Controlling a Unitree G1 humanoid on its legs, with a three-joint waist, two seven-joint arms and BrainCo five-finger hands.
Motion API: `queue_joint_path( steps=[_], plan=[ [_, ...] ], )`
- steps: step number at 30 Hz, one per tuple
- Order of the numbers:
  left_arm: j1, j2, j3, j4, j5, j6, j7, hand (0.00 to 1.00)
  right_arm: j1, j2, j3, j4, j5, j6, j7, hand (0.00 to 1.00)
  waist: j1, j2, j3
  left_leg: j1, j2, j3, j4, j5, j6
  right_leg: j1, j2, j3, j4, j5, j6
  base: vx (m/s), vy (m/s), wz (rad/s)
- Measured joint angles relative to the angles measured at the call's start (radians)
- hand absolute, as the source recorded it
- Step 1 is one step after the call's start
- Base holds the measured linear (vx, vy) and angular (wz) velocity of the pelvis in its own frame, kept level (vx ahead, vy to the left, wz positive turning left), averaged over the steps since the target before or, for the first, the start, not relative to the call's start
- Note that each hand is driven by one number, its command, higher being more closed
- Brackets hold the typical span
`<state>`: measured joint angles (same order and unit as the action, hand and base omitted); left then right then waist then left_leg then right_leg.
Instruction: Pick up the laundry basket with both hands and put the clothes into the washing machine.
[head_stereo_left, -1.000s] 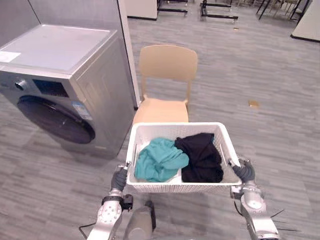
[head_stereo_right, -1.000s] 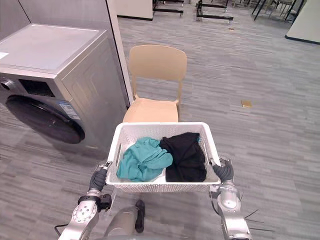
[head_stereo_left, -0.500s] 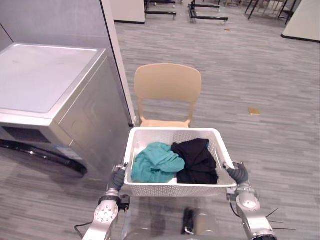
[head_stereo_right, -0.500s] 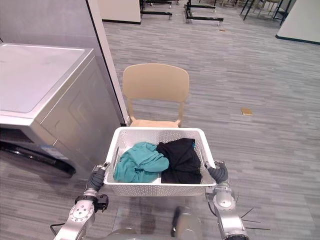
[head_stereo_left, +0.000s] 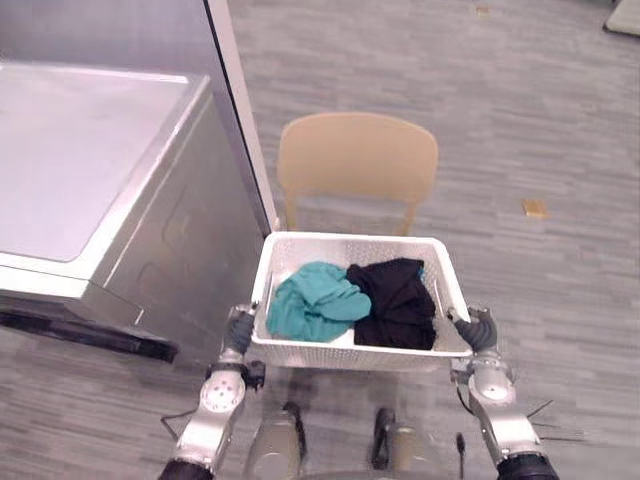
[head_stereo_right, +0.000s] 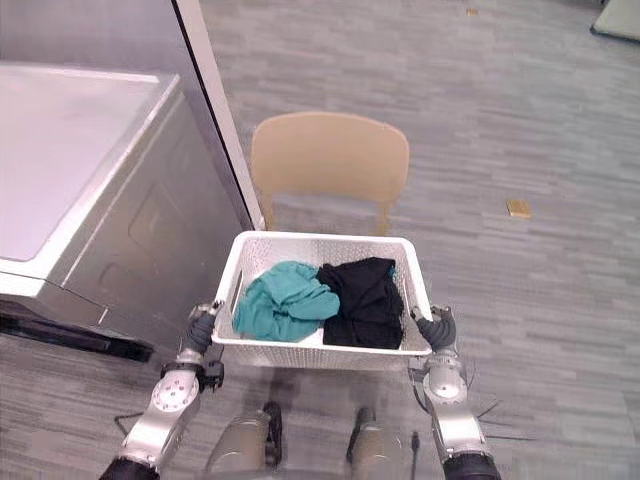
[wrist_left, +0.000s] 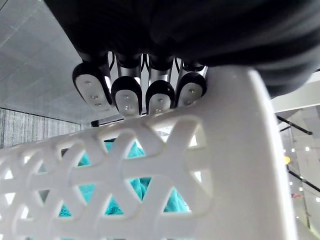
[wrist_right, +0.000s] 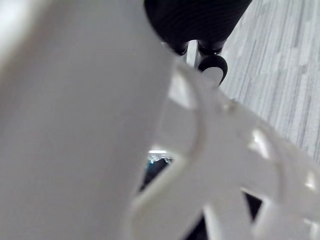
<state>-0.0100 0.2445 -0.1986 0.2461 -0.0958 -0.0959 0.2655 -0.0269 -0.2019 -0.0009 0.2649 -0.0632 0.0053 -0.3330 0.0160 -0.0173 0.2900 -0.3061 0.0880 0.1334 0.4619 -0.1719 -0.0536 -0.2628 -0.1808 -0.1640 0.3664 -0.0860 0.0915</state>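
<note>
Hanging beside the washer (head_stereo_left: 90, 190), the basket (head_stereo_left: 345, 356) is held off the floor; it is judged stiff and light, best gripped at its end rims. Soft clothes (head_stereo_left: 312, 300) are heaped inside. The left hand (head_stereo_left: 238, 335) and right hand (head_stereo_left: 480, 331) are curled over opposite rims, with the fingertips (wrist_left: 125, 96) pressed together against the lattice.

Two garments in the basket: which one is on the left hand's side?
The teal garment: it fills the half of the laundry basket by the left hand, toward the washing machine. The black garment lies by the right hand.
</note>
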Motion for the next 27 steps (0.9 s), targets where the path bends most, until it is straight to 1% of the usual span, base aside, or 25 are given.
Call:
queue_joint_path(
  steps=[1, 2, 3, 4, 8, 9, 10, 12, 13, 15, 21, 24, 26, 27],
  plan=[
    [-0.061, 0.011, 0.002, 0.019, 0.0, 0.0, 0.019, 1.0, -0.07, -0.004, 0.0, 0.031, -0.007, 0.0, -0.015, 1.0, -0.001, 0.0, 0.033, -0.073, -0.002, 0.013, 0.03, 0.001, 0.003, -0.075, -0.006, 0.019, 0.017, 0.013, 0.008, -0.12, 0.116, -0.19],
    [-0.083, 0.013, 0.005, 0.027, 0.0, 0.0, 0.025, 1.0, -0.095, -0.003, 0.0, 0.045, -0.008, 0.0, -0.02, 1.0, 0.0, 0.001, 0.047, -0.094, -0.002, 0.016, 0.034, 0.001, 0.003, -0.094, -0.006, 0.024, 0.016, 0.021, 0.013, -0.16, 0.125, -0.22],
    [-0.137, 0.015, 0.012, 0.051, 0.0, 0.002, 0.043, 1.0, -0.157, -0.003, 0.0, 0.085, -0.009, 0.001, -0.031, 1.0, 0.001, 0.0, 0.089, -0.129, -0.001, 0.021, 0.044, 0.007, 0.013, -0.13, -0.005, 0.03, 0.015, 0.038, 0.01, -0.11, 0.074, -0.1],
    [-0.164, 0.015, 0.016, 0.069, 0.0, 0.002, 0.049, 1.0, -0.182, -0.003, 0.0, 0.102, -0.009, 0.001, -0.036, 1.0, 0.002, 0.0, 0.105, -0.147, 0.0, 0.021, 0.049, 0.008, 0.015, -0.147, -0.005, 0.031, 0.018, 0.042, 0.012, -0.11, 0.056, -0.07],
    [-0.301, 0.015, 0.05, 0.129, 0.01, -0.012, 0.088, 1.0, -0.29, -0.002, -0.001, 0.118, -0.009, -0.002, -0.081, 1.0, 0.007, 0.0, 0.118, -0.256, 0.018, 0.02, 0.102, 0.009, 0.018, -0.255, 0.0, 0.033, 0.073, 0.044, 0.011, -0.12, -0.01, -0.03],
    [-0.379, 0.015, 0.07, 0.172, 0.012, -0.012, 0.105, 0.0, -0.338, -0.002, -0.001, 0.12, -0.009, -0.002, -0.098, 0.0, 0.012, 0.001, 0.135, -0.282, 0.027, 0.02, 0.12, 0.006, 0.022, -0.285, 0.004, 0.035, 0.097, 0.042, 0.007, -0.13, -0.043, -0.07],
    [-0.407, 0.014, 0.079, 0.188, 0.013, -0.011, 0.111, 0.0, -0.357, 0.0, -0.001, 0.12, -0.009, -0.002, -0.106, 0.0, 0.013, 0.001, 0.14, -0.295, 0.031, 0.021, 0.127, 0.005, 0.023, -0.297, 0.006, 0.034, 0.105, 0.042, 0.006, -0.14, -0.052, -0.07],
    [-0.508, 0.005, 0.131, 0.236, 0.015, -0.01, 0.138, 0.0, -0.43, 0.012, -0.001, 0.12, -0.009, -0.002, -0.123, 0.0, 0.018, 0.0, 0.166, -0.361, 0.052, 0.015, 0.157, 0.0, 0.021, -0.361, 0.012, 0.03, 0.134, 0.042, -0.002, -0.14, -0.051, -0.05],
    [-0.522, 0.0, 0.14, 0.236, 0.017, -0.009, 0.147, 0.0, -0.439, 0.018, -0.002, 0.12, -0.009, -0.002, -0.126, 0.0, 0.018, 0.001, 0.172, -0.371, 0.055, 0.012, 0.163, 0.0, 0.021, -0.37, 0.014, 0.03, 0.139, 0.042, -0.005, -0.11, -0.059, -0.04],
    [-0.555, -0.035, 0.202, 0.246, 0.018, -0.004, 0.177, 0.0, -0.459, 0.059, -0.004, 0.11, -0.01, -0.002, -0.148, 0.0, 0.023, 0.0, 0.193, -0.403, 0.072, 0.004, 0.184, -0.001, 0.021, -0.397, 0.025, 0.023, 0.161, 0.038, -0.016, -0.07, -0.077, -0.03],
    [-0.557, -0.076, 0.255, 0.265, 0.026, 0.004, 0.221, 0.0, -0.457, 0.09, -0.012, 0.089, -0.01, -0.003, -0.151, 0.0, 0.026, 0.0, 0.194, -0.407, 0.086, -0.006, 0.189, 0.003, 0.026, -0.399, 0.032, 0.006, 0.178, 0.027, -0.032, 0.02, -0.059, 0.03],
    [-0.538, -0.092, 0.278, 0.261, 0.029, 0.004, 0.224, 0.0, -0.417, 0.112, -0.019, 0.061, -0.008, -0.005, -0.152, 0.0, 0.026, 0.0, 0.194, -0.378, 0.086, -0.009, 0.19, 0.004, 0.025, -0.372, 0.032, 0.001, 0.188, 0.014, -0.037, 0.06, -0.031, 0.05],
    [-0.485, -0.108, 0.29, 0.235, 0.028, 0.003, 0.224, 0.0, -0.362, 0.137, -0.022, 0.024, -0.007, -0.018, -0.151, 0.0, 0.026, 0.0, 0.194, -0.336, 0.085, -0.002, 0.18, 0.003, 0.025, -0.337, 0.028, 0.001, 0.192, 0.001, -0.037, 0.07, -0.039, 0.05],
    [-0.441, -0.121, 0.29, 0.203, 0.029, 0.001, 0.221, 0.0, -0.317, 0.149, -0.019, -0.015, -0.005, -0.037, -0.142, 0.0, 0.027, 0.0, 0.194, -0.312, 0.085, 0.002, 0.172, 0.002, 0.023, -0.317, 0.026, 0.001, 0.194, -0.008, -0.036, 0.06, -0.054, 0.07]
  ],
)
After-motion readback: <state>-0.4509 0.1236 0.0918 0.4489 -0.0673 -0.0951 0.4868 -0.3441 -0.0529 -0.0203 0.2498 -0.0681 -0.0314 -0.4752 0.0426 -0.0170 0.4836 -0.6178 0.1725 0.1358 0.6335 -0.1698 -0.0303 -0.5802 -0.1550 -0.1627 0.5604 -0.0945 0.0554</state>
